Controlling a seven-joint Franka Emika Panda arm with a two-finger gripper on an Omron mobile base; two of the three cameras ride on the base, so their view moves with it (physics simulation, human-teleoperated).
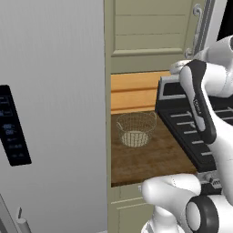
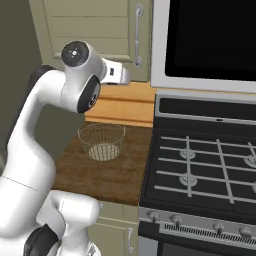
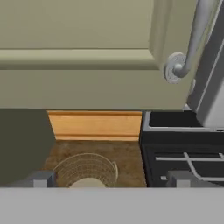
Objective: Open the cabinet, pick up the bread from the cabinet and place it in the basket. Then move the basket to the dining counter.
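Was on step one: cabinet (image 1: 150, 32) door shut, handle (image 3: 192, 39) not yet gripped. Hung gripper (image 3: 109, 179) just below and left of the handle's lower mount in the hand view, jaws spread wide, nothing between them. Saw fingertips (image 3: 39, 178) at the bottom edge, well clear of the bar.

Located basket (image 1: 135, 128) on the short wood worktop (image 1: 150, 159) beneath the cabinet, between fridge (image 1: 50, 104) and stove (image 2: 205, 165). Looked empty, only mesh and pale base showing. Could not spot the bread; presumably behind the closed door, not confirmable. Dining counter out of frame.

Judged progress as barely begun: door, bread, basket and carry all left.

Next move would need: raising and shifting the hand toward the bar, straddling it mid-length rather than at the mount, closing on it, then pulling along the door's arc. Hinge side unclear; handle by the stove-side edge suggested a swing toward the fridge.

Risks judged: slipping off the curved bar, or the opening door hitting the forearm (image 2: 90, 75).
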